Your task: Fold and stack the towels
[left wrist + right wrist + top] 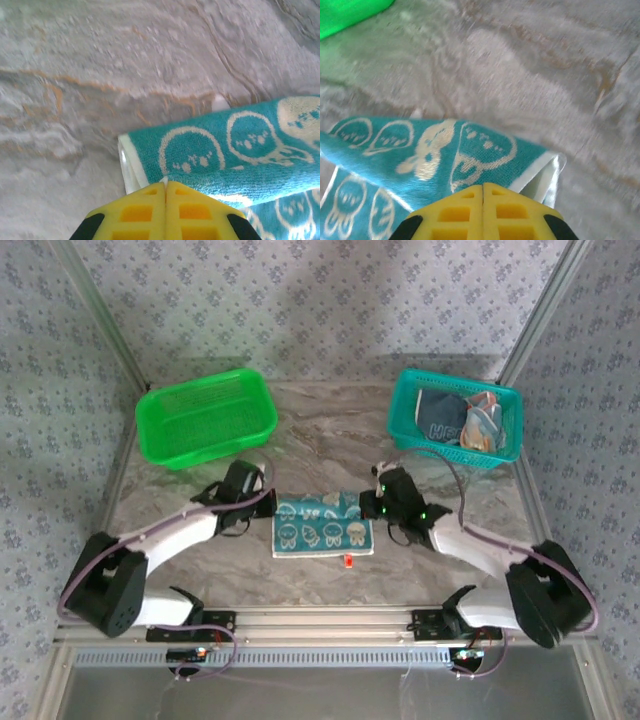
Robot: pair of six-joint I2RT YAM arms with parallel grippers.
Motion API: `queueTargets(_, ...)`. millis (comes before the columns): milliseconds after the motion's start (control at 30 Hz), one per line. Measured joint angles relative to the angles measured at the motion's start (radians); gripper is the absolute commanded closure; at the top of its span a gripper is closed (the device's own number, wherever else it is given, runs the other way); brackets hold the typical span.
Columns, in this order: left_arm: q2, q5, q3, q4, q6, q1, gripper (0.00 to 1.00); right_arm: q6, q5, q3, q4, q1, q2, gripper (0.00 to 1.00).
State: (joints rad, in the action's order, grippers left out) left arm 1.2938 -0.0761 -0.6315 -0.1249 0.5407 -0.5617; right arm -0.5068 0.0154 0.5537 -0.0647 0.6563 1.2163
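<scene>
A teal towel [322, 530] with white cartoon figures lies mid-table, its far edge lifted and folded toward the front. My left gripper [268, 503] is shut on the towel's far left corner. In the left wrist view a sliver of white hem shows between the yellow fingertips [150, 192] of that gripper [165, 184], above the teal towel [240, 150]. My right gripper [366, 506] is shut on the far right corner. In the right wrist view the teal towel [420, 145] rises to the closed tips of this gripper [483, 186]. More towels [462, 422] lie crumpled in the teal basket [398, 418].
An empty green mesh basket [205, 418] stands at the back left. A small red-orange item [347, 561] lies just in front of the towel. Marble tabletop [330, 430] is bare between the baskets. Patterned walls close in the back and sides.
</scene>
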Motion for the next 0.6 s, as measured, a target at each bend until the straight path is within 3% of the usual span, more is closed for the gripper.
queueTargets(33, -0.039, 0.019, 0.043, 0.01, 0.011, -0.031, 0.55, -0.008, 0.029, -0.043, -0.008, 0.041, -0.043, 0.44)
queueTargets(67, -0.069, 0.031, 0.077, 0.011, 0.022, -0.055, 0.47, -0.018, 0.05, -0.075, -0.01, 0.071, -0.075, 0.43)
queueTargets(200, -0.174, 0.077, 0.174, 0.006, 0.076, -0.121, 0.38, -0.061, 0.119, -0.162, 0.026, 0.147, -0.18, 0.43)
queueTargets(400, -0.203, 0.128, 0.163, -0.013, 0.121, -0.126, 0.47, -0.089, 0.161, -0.15, 0.056, 0.133, -0.183, 0.58)
queueTargets(500, -0.151, 0.135, 0.128, -0.021, 0.134, -0.123, 0.52, -0.088, 0.145, -0.121, 0.083, 0.1, -0.131, 0.59)
queueTargets(600, -0.09, 0.132, 0.094, -0.018, 0.145, -0.117, 0.64, -0.088, 0.119, -0.089, 0.095, 0.064, -0.08, 0.59)
